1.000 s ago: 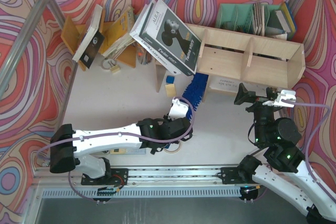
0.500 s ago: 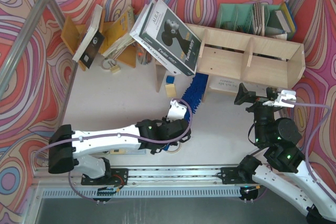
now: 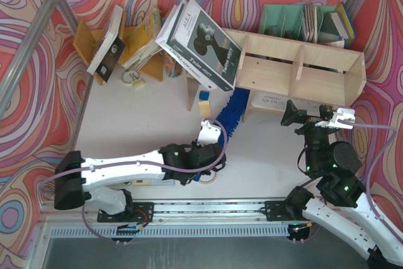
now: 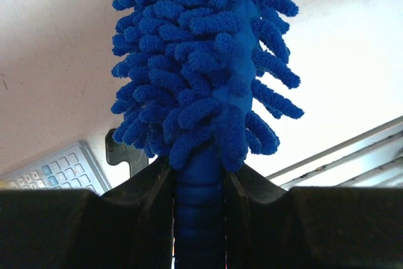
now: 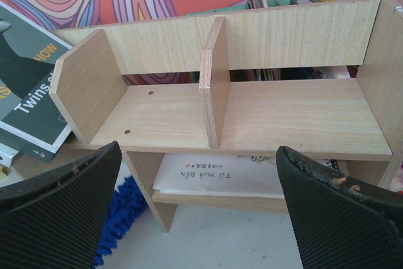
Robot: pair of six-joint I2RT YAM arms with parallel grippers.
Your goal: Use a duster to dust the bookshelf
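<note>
The bookshelf (image 3: 296,67) is pale plywood with one upright divider, and it stands at the back right. In the right wrist view, the bookshelf (image 5: 283,111) shows two bare upper compartments. The blue fluffy duster (image 3: 232,110) is held slanted above the table, its head reaching under the shelf's left end. My left gripper (image 3: 213,133) is shut on the dark blue handle. In the left wrist view the duster (image 4: 201,61) rises straight up from the left gripper (image 4: 199,177). My right gripper (image 3: 317,118) hangs open in front of the shelf. The wide-open right gripper (image 5: 196,152) holds nothing, and the duster (image 5: 123,212) shows at lower left.
A large black-and-white book (image 3: 201,42) leans on the shelf's left end. A white sheet (image 5: 220,174) lies on the lower tier. A green file organizer (image 3: 286,20) stands behind the shelf and an orange book rack (image 3: 138,42) at back left. A calculator (image 4: 50,171) lies near the left arm.
My left arm has drawn back slightly to the left with the duster in its grip. The right arm has not moved.
</note>
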